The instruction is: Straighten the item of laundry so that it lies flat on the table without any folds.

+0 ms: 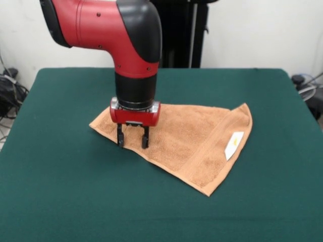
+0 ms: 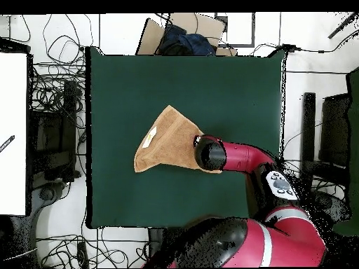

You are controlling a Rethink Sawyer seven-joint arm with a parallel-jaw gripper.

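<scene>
The orange-tan towel (image 1: 186, 138) lies folded over on itself in a rough triangle near the middle of the dark green table (image 1: 60, 191). Its white label (image 1: 233, 145) faces up near the right corner. My gripper (image 1: 132, 141) points straight down over the towel's left part, its two fingers apart and their tips at the towel's front edge. In the overhead view the towel (image 2: 165, 143) lies left of the arm's wrist (image 2: 209, 154), which hides the gripper; the table (image 2: 210, 84) surrounds it.
A cardboard box with dark cloth (image 2: 184, 35) stands beyond the table's far edge. Cables (image 2: 49, 105) and a white surface (image 2: 12, 133) lie off the table's left side. The robot's base (image 2: 245, 245) is at the bottom.
</scene>
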